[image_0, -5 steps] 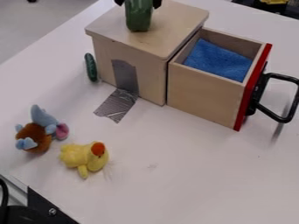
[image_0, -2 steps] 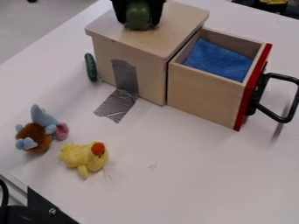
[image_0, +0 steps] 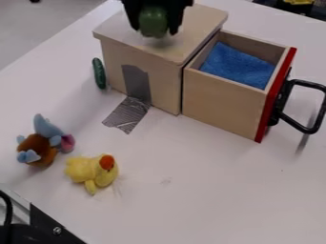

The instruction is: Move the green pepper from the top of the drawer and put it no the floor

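My gripper [image_0: 155, 29] hangs at the top of the view above the wooden drawer box [image_0: 143, 86]. It is shut on the green pepper [image_0: 153, 22], one dark finger on either side of it. The pepper's rounded lower end points down toward the camera, and a soft shadow lies under it on the box's flat top. The pepper's upper part is hidden by the gripper.
The open drawer [image_0: 223, 97] juts right, with a blue cloth [image_0: 237, 66] inside and a black handle [image_0: 312, 107]. A cucumber [image_0: 98, 73] lies left of the box. A plush toy [image_0: 39, 147] and yellow duck [image_0: 94, 171] lie lower left.
The gripper has come down around the pepper and taken hold of it. In the latest view the pepper is slightly raised off the box top, with the gripper shifted a little to the right.
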Tool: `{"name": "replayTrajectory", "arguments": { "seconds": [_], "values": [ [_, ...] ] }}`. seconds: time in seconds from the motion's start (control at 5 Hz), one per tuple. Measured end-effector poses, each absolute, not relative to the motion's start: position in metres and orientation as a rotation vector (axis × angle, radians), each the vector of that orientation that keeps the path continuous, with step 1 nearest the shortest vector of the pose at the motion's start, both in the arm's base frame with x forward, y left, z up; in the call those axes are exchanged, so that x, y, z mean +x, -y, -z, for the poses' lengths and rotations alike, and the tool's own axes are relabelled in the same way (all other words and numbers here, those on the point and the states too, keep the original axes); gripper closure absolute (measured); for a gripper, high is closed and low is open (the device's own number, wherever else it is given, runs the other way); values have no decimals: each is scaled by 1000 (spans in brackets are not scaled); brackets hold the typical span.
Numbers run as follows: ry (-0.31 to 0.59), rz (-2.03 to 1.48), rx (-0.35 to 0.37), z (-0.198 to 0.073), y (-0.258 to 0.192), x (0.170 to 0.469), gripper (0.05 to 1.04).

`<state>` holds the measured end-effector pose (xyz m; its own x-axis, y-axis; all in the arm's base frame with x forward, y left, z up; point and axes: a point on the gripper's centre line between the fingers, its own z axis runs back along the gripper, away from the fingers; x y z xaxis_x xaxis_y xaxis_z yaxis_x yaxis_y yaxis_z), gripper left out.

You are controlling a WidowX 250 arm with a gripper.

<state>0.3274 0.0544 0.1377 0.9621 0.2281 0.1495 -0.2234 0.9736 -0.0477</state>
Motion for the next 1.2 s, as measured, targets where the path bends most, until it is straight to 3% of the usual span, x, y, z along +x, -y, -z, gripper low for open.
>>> {"name": "replayTrajectory", "arguments": {
  "seconds": [0.2, 0.6, 0.8, 1.2],
  "values": [
    [150, -96, -57, -130, -20, 299, 256],
    [46, 107, -34, -81, 39, 223, 256],
    [-13, 121, -14, -51, 45, 189, 256],
    [-109, 153, 23, 1, 30, 162, 206]
  ]
}}
